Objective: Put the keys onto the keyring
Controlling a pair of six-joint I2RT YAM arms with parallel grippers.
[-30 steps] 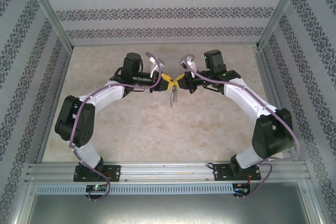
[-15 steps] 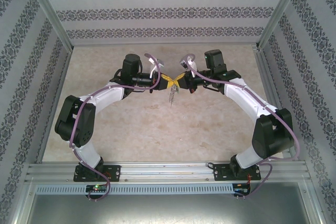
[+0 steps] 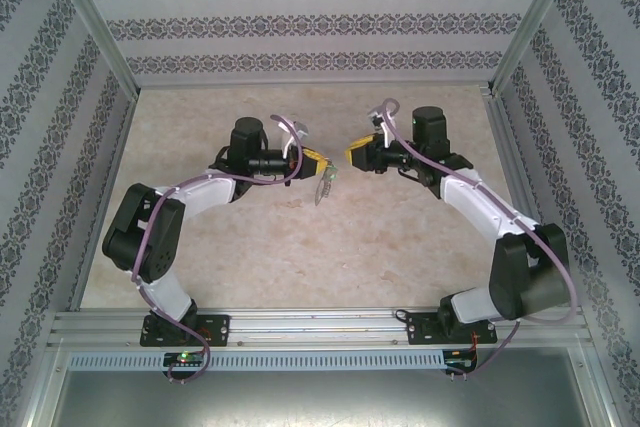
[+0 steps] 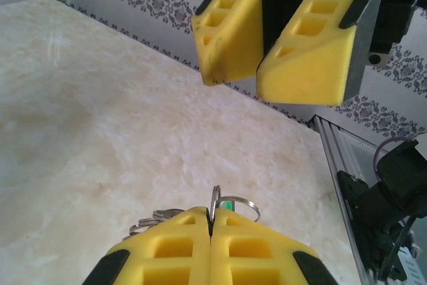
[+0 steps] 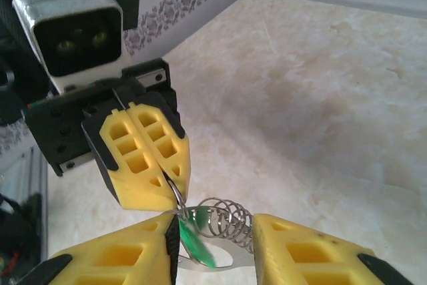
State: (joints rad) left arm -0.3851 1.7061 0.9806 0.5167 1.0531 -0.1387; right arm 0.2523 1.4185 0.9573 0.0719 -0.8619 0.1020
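Room: patterned wallpaper on three sides of a pale marbled table.
Left gripper: just left of centre in the overhead view, with its jaws pressed fully together. They pinch the wire of the keyring, which hangs below the fingertips, clear of the table.
Keys: the green tag sits among the ring's loops at lower centre of the right wrist view, and the key itself is too small to make out.
Right gripper: just right of centre and apart from the left one, with its jaws standing partly open and nothing in them.
Change: a second ago both grippers met at centre over the bundle. The right one has since let go and drawn back to the right, while the left keeps its pinch.
Meaning: the whole bundle now hangs from one gripper. This suggests the threading attempt is over or being reset, though whether the key is truly on the loop cannot be told.
Left wrist view: shows the gap between the right gripper's fingers at the top of the frame. Of the bundle it shows only ring tips and a speck of green at lower centre.
Right wrist view: shows the ring's coiled loops and the tag, which the overhead view blurs into one glint.
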